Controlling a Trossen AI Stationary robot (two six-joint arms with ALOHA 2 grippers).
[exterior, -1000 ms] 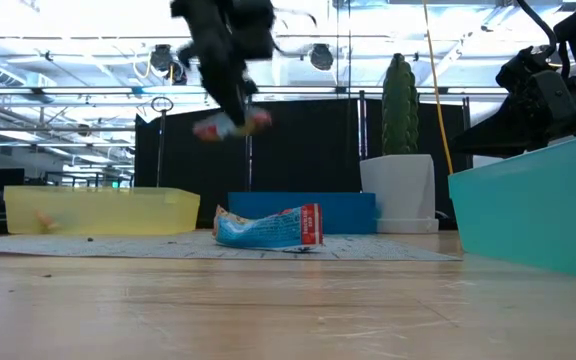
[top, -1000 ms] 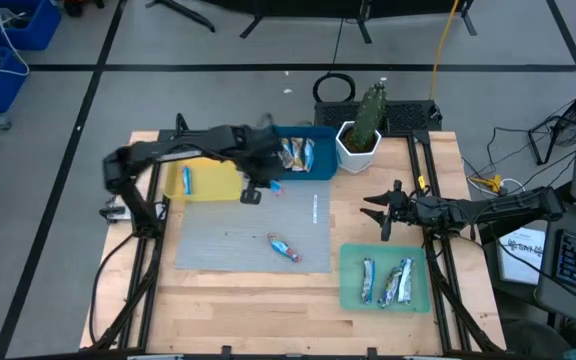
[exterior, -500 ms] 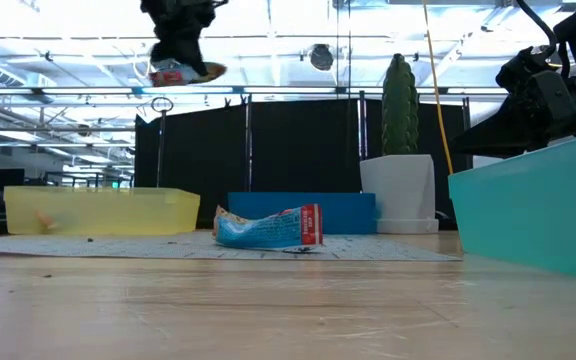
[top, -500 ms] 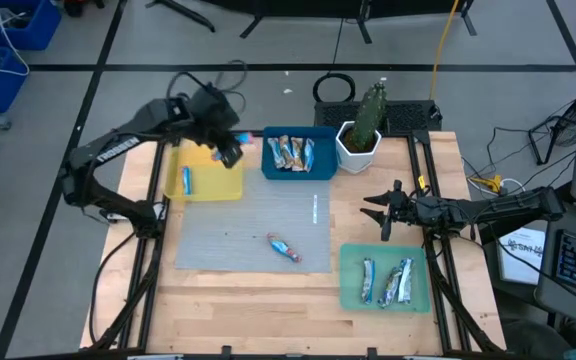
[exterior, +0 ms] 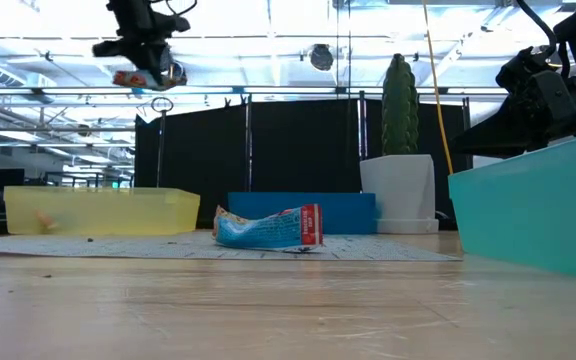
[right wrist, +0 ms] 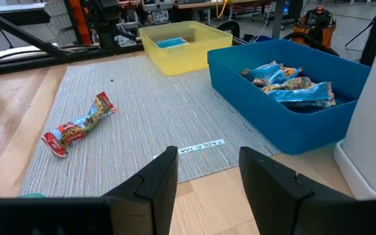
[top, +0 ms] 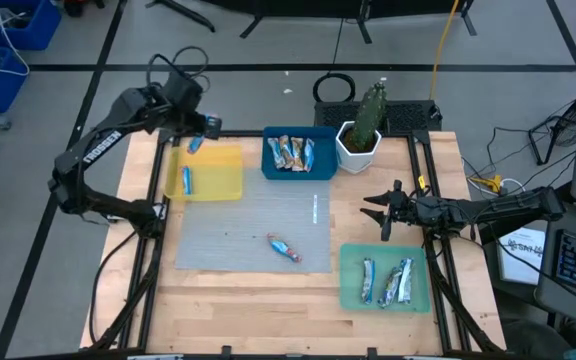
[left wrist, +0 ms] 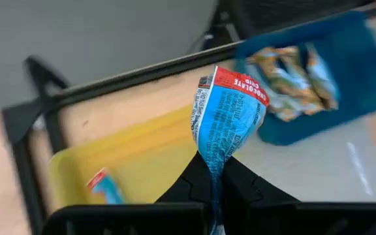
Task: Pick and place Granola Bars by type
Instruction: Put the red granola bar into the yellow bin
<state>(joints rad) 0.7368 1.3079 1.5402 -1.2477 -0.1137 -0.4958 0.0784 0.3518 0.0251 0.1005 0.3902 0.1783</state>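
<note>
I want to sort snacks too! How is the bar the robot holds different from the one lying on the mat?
The held bar hangs pinched in the left gripper, high above the yellow tray; the mat bar lies flat on the gray mat, untouched. In the wrist views the held bar's wrapper is mostly blue with a red end, while the mat bar shows more red. Both are small wrapped bars.

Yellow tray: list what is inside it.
One blue-wrapped granola bar lies inside the yellow tray. The left gripper, above the tray's far edge, holds another bar. In the low view the contents show faintly through the wall.
</note>
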